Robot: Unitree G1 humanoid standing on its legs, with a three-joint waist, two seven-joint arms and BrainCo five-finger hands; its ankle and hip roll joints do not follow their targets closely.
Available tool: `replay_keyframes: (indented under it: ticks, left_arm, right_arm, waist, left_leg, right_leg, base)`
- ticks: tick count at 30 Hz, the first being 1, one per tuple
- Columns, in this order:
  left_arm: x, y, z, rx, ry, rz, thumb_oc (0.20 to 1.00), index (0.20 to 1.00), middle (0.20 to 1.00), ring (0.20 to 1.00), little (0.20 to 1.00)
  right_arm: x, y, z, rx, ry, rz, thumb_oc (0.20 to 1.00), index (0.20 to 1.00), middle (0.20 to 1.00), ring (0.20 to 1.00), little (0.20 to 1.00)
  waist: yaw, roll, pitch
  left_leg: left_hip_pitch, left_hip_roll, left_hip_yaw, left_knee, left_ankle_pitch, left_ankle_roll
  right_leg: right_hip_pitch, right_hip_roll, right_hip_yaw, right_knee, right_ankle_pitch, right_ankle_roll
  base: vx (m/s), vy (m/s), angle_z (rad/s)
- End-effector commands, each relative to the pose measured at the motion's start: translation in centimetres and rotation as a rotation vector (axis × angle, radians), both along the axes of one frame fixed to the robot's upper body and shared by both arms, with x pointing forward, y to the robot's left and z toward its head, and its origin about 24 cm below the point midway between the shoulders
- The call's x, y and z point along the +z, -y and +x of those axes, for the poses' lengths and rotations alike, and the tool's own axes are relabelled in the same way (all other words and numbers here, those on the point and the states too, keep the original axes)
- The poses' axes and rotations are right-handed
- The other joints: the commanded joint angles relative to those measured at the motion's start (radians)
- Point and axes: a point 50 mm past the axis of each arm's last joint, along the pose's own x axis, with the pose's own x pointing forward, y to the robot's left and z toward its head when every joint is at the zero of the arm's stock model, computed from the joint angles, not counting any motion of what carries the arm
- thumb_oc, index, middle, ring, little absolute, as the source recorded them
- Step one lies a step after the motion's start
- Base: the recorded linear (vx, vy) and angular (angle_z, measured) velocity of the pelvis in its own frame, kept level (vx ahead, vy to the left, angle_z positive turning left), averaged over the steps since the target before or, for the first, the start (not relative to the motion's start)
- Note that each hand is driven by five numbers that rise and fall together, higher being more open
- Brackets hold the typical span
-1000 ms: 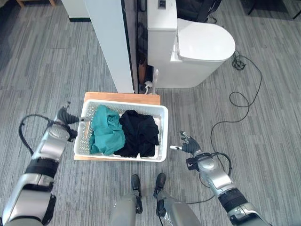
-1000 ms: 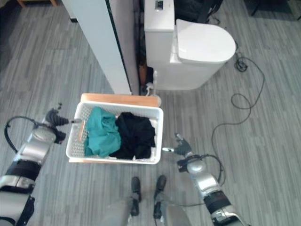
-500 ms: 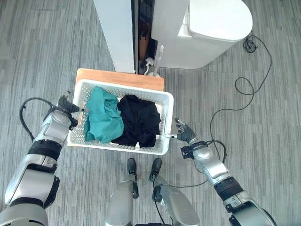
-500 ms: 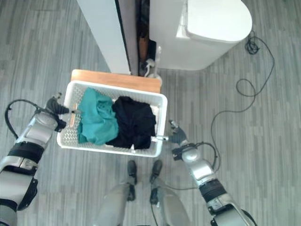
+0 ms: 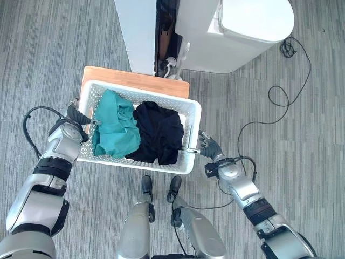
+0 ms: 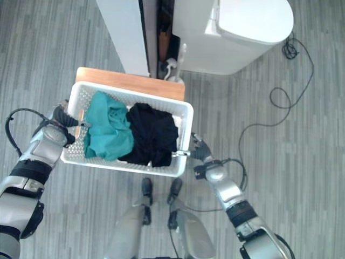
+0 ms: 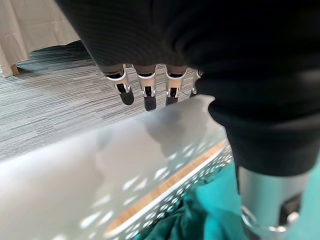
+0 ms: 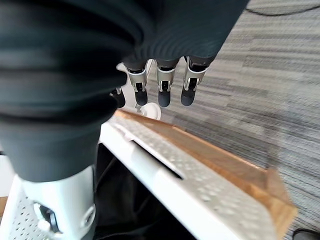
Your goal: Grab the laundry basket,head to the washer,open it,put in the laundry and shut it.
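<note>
Basket: the white perforated plastic laundry basket (image 5: 191, 116) sits on a low wooden platform (image 5: 135, 80) on the grey striped floor (image 5: 48, 54), directly in front of the robot and between its two hands.
Contents: a crumpled teal garment (image 5: 114, 132) fills the robot's-left half and a crumpled black garment (image 5: 159, 132) the right half; both lie loose and reach about rim height.
Left hand: the left hand (image 5: 73, 116) is at the basket's left end wall; in its wrist view the fingers (image 7: 145, 90) reach straight past the white rim, relaxed and side by side, with nothing gripped.
Right hand: the right hand (image 5: 209, 147) is at the basket's right end wall by the handle slot; its fingers (image 8: 162, 92) likewise hang straight over the rim and close on nothing.
Step in hand: grabbing the basket, judged as just begun.
Doing it well: hook both hands under the end rims at matching height before lifting, so the load stays level and the loose clothes do not spill.
Beyond: a white toilet (image 5: 242, 27) stands behind the platform, lid closed, beside a white upright panel (image 5: 137, 32).
</note>
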Motion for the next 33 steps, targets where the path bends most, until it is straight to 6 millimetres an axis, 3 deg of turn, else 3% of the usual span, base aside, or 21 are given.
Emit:
replay_keyframes:
  ticks: [1,13,22,31,32,33]
  left_arm:
    - [0.5,-0.6,-0.2,0.038,0.028,0.092,1.0,1.0,1.0,1.0,1.0]
    - [2.9,2.8,2.0,-0.005,0.147,0.047,1.0,1.0,1.0,1.0,1.0]
    - [3.9,4.9,3.1,-0.059,0.199,-0.075,1.0,1.0,1.0,1.0,1.0]
    - [5.6,6.0,3.7,-0.141,0.22,-0.104,1.0,1.0,1.0,1.0,1.0]
    - [5.7,6.0,3.7,-0.15,0.219,-0.102,1.0,1.0,1.0,1.0,1.0]
    - [5.9,6.3,3.8,-0.167,0.216,-0.099,1.0,1.0,1.0,1.0,1.0]
  right_arm:
    - [-0.2,-0.1,-0.8,-0.025,0.022,0.069,1.0,1.0,1.0,1.0,1.0]
    - [3.0,-1.4,2.6,-0.091,0.083,0.026,1.0,1.0,1.0,1.0,1.0]
    - [3.8,-3.3,3.9,-0.178,0.011,0.24,1.0,1.0,1.0,1.0,1.0]
    - [6.4,-5.1,5.6,-0.211,0.0,0.385,1.0,1.0,1.0,1.0,1.0]
    - [6.4,-5.0,5.7,-0.212,0.001,0.376,0.956,0.956,0.956,0.956,0.956]
    - [6.5,-5.1,5.9,-0.214,-0.005,0.376,0.821,0.821,0.821,0.821,0.821]
  waist:
    - [0.033,0.015,-0.053]
    - [0.05,0.025,-0.02]
    - [0.063,0.019,-0.019]
    - [0.085,0.026,-0.015]
    - [0.086,0.025,-0.014]
    - [0.088,0.024,-0.012]
  left_leg:
    - [-0.064,0.054,-0.073,0.008,-0.034,-0.052]
    - [-0.12,0.05,-0.089,0.014,-0.014,-0.055]
    - [-0.155,0.052,-0.108,0.038,-0.015,-0.056]
    - [-0.184,0.046,-0.127,0.049,-0.015,-0.06]
    - [-0.189,0.046,-0.13,0.053,-0.016,-0.06]
    - [-0.196,0.046,-0.133,0.058,-0.016,-0.06]
  right_leg:
    - [-0.012,-0.074,0.032,0.112,-0.103,0.14]
    - [-0.057,-0.077,0.008,0.114,-0.089,0.138]
    - [-0.059,-0.068,-0.014,0.106,-0.082,0.134]
    - [-0.066,-0.063,-0.04,0.108,-0.086,0.132]
    - [-0.068,-0.063,-0.042,0.11,-0.087,0.131]
    - [-0.071,-0.064,-0.047,0.114,-0.088,0.13]
  base:
    - [0.0,0.0,0.0]
    - [0.0,-0.001,0.03]
    - [0.0,-0.002,0.01]
    - [0.01,0.002,0.07]
    - [0.01,-0.002,0.12]
    - [0.01,0.004,0.16]
